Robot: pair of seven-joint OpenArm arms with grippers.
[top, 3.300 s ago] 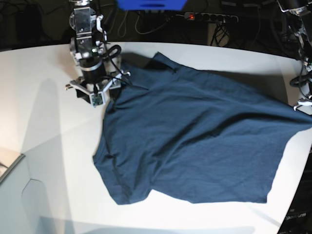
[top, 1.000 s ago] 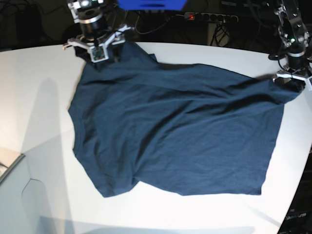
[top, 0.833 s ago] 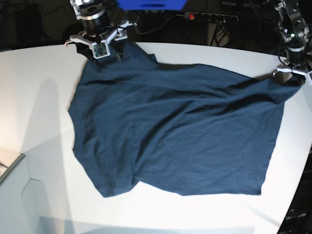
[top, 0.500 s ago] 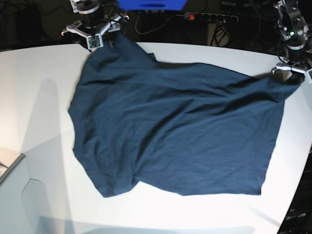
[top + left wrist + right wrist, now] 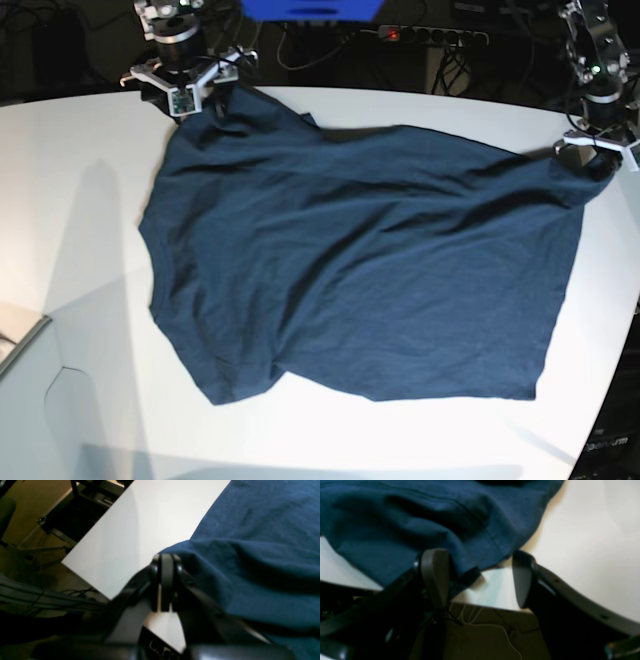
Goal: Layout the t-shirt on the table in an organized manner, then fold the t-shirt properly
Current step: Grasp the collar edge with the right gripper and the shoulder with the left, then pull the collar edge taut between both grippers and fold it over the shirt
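The dark navy, short-sleeved soft cloth t-shirt (image 5: 360,270) lies spread but rumpled across the middle of the glossy white tabletop (image 5: 80,230), with diagonal creases running through it. It looks light, limp and easily dragged, so it probably handles best when taken by hems and corners and pulled taut. At the far right corner, the left hand (image 5: 167,580) has its fingers pressed together, pinching a bunched fold of the fabric. At the far left corner, the right hand (image 5: 480,577) stands spread wide, the hemmed edge draping against one finger (image 5: 435,575) without being gripped.
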